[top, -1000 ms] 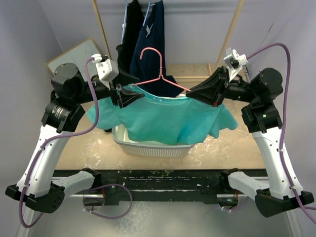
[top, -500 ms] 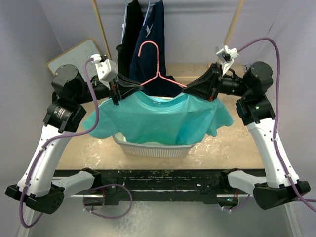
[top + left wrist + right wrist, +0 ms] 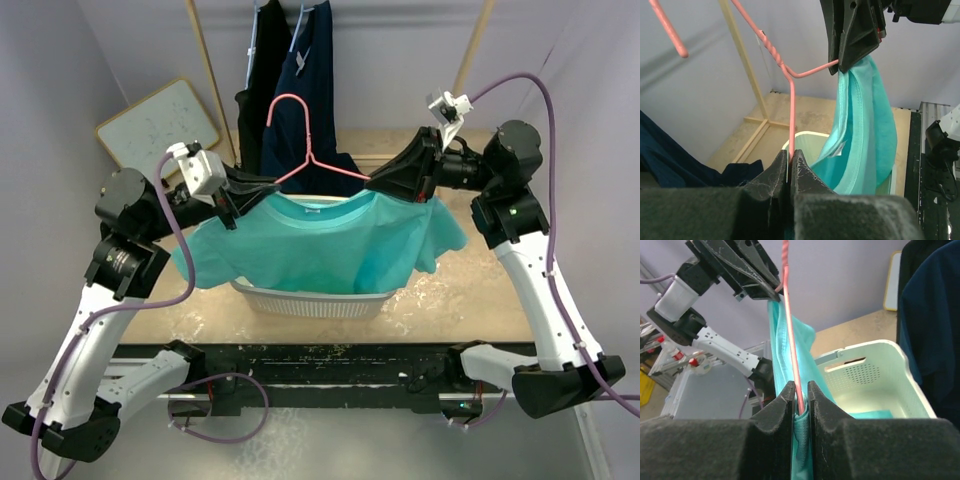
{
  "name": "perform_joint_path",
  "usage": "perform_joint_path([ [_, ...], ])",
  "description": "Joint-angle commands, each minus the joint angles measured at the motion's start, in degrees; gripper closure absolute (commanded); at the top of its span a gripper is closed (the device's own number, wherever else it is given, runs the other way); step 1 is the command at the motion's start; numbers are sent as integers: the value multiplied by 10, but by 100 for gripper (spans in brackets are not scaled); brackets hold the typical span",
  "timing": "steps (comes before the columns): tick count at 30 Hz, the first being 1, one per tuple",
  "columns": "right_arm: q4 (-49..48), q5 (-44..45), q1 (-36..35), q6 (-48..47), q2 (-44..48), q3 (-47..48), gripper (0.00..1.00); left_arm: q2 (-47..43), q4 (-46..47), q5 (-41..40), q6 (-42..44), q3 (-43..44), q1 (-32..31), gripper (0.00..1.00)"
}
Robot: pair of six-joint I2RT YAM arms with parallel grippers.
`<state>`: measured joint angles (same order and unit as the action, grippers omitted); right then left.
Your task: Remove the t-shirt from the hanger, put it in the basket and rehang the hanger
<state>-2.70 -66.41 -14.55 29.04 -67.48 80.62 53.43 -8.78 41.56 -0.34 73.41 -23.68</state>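
Observation:
A teal t-shirt (image 3: 320,245) hangs on a pink wire hanger (image 3: 303,135) above the basket, stretched between both arms. My left gripper (image 3: 275,190) is shut on the hanger's left shoulder; the left wrist view shows the pink wire (image 3: 791,115) pinched between its tips (image 3: 789,160), the shirt (image 3: 865,135) hanging beyond. My right gripper (image 3: 375,185) is at the right shoulder. In the right wrist view its jaws (image 3: 800,390) stand slightly apart, with the hanger wire (image 3: 790,330) and bunched teal fabric (image 3: 782,355) between them.
A white perforated basket (image 3: 300,300) sits on the table under the shirt and holds some teal cloth. Dark garments (image 3: 300,70) hang on a wooden rack (image 3: 205,60) behind. A whiteboard (image 3: 160,125) leans at the back left.
My left gripper closed on the hanger's left shoulder wire. The right arm lowered its side of the hanger and shirt slightly. The right jaws have just parted a little.

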Motion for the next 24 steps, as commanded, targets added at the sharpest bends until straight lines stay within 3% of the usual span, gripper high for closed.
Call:
perform_joint_path([
  [1, -5, 39, 8, -7, 12, 22, 81, 10, -30, -39, 40, 69, 5, 100],
  [2, -2, 42, 8, -9, 11, 23, 77, 16, -44, -27, 44, 81, 5, 100],
  [5, 14, 62, 8, -14, 8, 27, 47, 17, -50, -31, 48, 89, 4, 100],
  [7, 41, 84, 8, -31, 8, 37, 35, 6, -44, -52, 55, 81, 4, 100],
  [11, 158, 208, 8, -109, 13, 72, 31, -6, -58, -68, 73, 82, 5, 100],
  [14, 195, 332, 9, -148, 39, 64, 24, -9, -80, -68, 86, 97, 5, 100],
  [19, 178, 367, 9, -174, 95, 14, 16, -13, -102, -64, 91, 118, 4, 100],
  [24, 184, 407, 9, -205, 107, -9, 15, -23, -103, -62, 81, 120, 4, 100],
])
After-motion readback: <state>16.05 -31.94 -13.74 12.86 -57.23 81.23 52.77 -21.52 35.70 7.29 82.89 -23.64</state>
